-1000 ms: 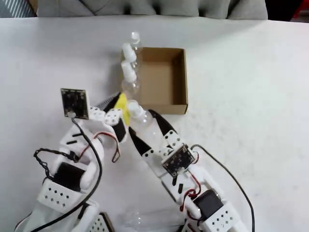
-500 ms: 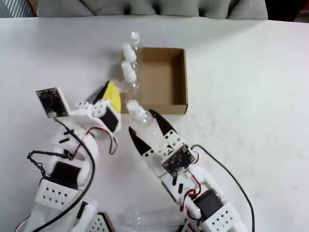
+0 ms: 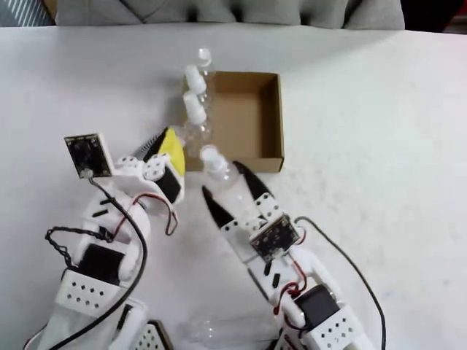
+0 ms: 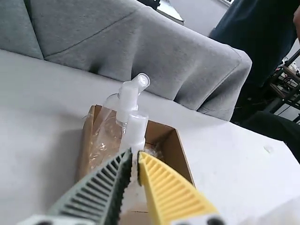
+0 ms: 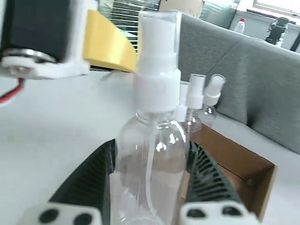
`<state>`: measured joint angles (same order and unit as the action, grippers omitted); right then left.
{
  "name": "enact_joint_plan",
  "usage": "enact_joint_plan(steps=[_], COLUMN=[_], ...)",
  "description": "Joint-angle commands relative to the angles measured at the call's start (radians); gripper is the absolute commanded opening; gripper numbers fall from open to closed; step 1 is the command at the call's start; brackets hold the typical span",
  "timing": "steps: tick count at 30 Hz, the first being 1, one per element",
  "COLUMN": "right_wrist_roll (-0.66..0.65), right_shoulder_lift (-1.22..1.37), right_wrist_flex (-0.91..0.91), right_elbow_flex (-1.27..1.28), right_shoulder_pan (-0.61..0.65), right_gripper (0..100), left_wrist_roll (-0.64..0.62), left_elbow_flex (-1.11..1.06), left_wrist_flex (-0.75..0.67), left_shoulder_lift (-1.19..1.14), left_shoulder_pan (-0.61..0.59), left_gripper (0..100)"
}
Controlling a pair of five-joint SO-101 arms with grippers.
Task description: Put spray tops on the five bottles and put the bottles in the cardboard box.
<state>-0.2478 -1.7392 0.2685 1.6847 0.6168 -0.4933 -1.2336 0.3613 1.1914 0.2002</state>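
Right pincer (image 3: 222, 179) grips a clear bottle (image 5: 151, 145), spray top on, by its body just beside the box (image 3: 280, 120); it looks light, thin-walled and slippery, so a gentle mid-body hold seems safest.

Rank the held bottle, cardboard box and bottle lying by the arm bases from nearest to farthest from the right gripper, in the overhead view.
1. Held bottle, inside the right gripper.
2. Cardboard box, just beyond it.
3. Lying bottle, back by the bases.
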Motion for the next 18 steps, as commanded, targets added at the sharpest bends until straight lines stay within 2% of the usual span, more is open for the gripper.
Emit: enact_joint_plan(steps=[1,4,7,12,18], right_wrist_roll=[0.054,0.167,0.230,0.250,0.301], right_shoulder_lift=[-0.019,-0.012,-0.013,-0.010,-0.012], right_wrist_flex=[-0.002,-0.007,-0.008,-0.056,-0.111], right_elbow_flex=[-0.035,-0.055,-0.068,-0.064,-0.069], right_shoulder_pan=[-0.104,-0.183,-0.239,-0.257,-0.271], right_gripper=[1.6,1.6,1.6,1.6,1.6], left_wrist_roll=[0.011,0.041,0.150,0.232,0.341], left_elbow_flex=[0.012,0.012,-0.002,-0.110,-0.319], left_wrist_flex=[-0.029,0.008,0.084,0.170,0.189], left_shoulder_lift=[-0.001,0.002,0.070,0.326,0.668], left_shoulder_pan=[-0.001,0.038,0.105,0.249,0.361], left_gripper=[2,2,2,2,2])
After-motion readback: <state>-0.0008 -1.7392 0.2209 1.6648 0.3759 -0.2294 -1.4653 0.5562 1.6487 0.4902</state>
